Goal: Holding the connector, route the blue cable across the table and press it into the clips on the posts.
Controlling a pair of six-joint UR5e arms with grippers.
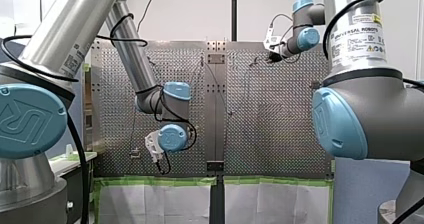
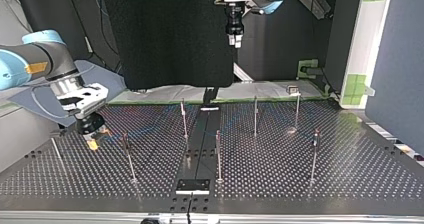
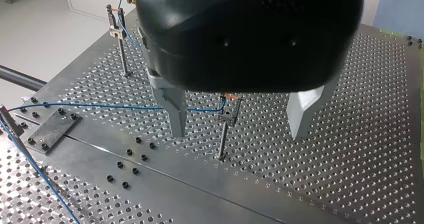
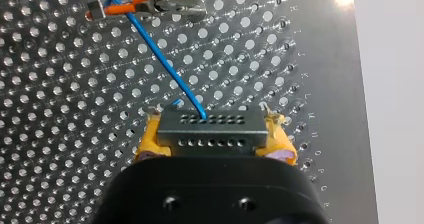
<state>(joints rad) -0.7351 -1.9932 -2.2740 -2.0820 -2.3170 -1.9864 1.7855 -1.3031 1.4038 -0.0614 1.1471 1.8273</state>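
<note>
My right gripper has its yellow pads shut on a grey connector. The blue cable runs from that connector up through an orange-tipped clip ahead of it. In the top view my right gripper is low over the table at the left, next to a post. My left gripper hangs open high above a clip post, where the blue cable sits in the clip. It holds nothing. In the top view my left gripper is well above the table.
Several thin posts stand across the perforated table, among them ones at the middle and the right. A black strip divides the table. A dark bolted plate lies beside the cable. A second clip post stands further off.
</note>
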